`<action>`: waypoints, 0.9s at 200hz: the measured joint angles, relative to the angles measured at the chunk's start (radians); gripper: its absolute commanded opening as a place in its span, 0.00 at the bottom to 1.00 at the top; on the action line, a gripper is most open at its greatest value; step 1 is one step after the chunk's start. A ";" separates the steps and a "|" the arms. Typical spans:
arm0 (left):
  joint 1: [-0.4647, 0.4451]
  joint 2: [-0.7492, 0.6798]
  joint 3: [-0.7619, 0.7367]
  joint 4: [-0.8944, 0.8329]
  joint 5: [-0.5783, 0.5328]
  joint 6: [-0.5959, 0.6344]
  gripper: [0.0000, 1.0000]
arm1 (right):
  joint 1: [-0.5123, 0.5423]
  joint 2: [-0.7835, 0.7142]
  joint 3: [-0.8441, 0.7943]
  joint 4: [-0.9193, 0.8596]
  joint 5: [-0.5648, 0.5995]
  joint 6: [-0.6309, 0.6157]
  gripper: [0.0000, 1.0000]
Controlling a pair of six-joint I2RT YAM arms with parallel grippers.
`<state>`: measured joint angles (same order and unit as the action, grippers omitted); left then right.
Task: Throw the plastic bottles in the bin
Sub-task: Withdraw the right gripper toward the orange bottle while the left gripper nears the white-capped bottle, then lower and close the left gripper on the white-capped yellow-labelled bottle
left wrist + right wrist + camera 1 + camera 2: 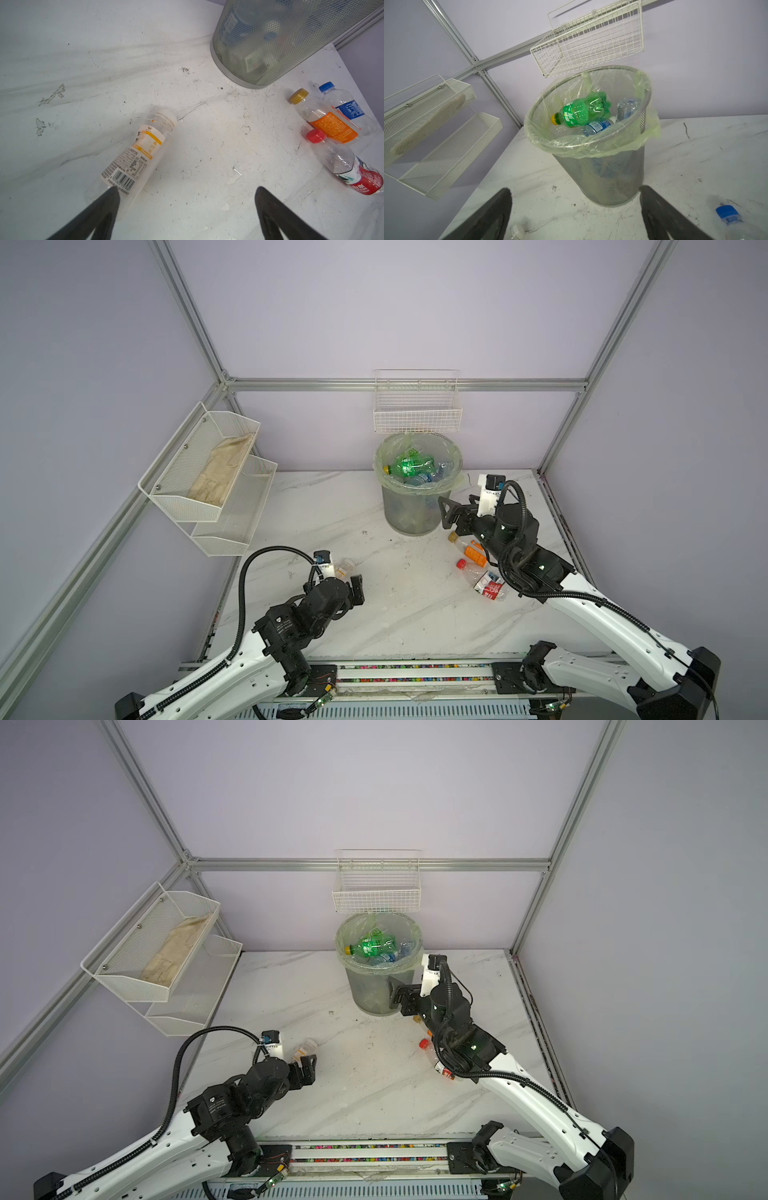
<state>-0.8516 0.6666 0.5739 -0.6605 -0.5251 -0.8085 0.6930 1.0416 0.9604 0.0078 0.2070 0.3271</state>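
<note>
Both jaws gape empty, likely readied for the next pick: the left gripper hangs by a white-capped bottle lying well apart from the bin, the right gripper just beside the bin, near three more bottles.

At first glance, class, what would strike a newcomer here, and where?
The green bottle atop the clear ones in the lined mesh bin, at the back of the table, stands out. Strays lie on it: a white-capped bottle by the open left pincer, an orange-labelled bottle and a red-labelled bottle near the bin.
</note>
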 measured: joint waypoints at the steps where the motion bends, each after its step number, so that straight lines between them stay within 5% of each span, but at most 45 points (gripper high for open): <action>1: 0.002 0.002 0.000 0.001 0.001 0.000 1.00 | 0.000 -0.001 -0.002 0.000 0.000 0.001 0.98; 180: 0.340 0.093 -0.109 0.163 0.259 0.069 1.00 | 0.000 -0.135 -0.233 -0.058 -0.003 0.164 0.97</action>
<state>-0.5117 0.7601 0.4644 -0.4976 -0.2665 -0.7399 0.6930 0.9062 0.7277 -0.0498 0.2035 0.4915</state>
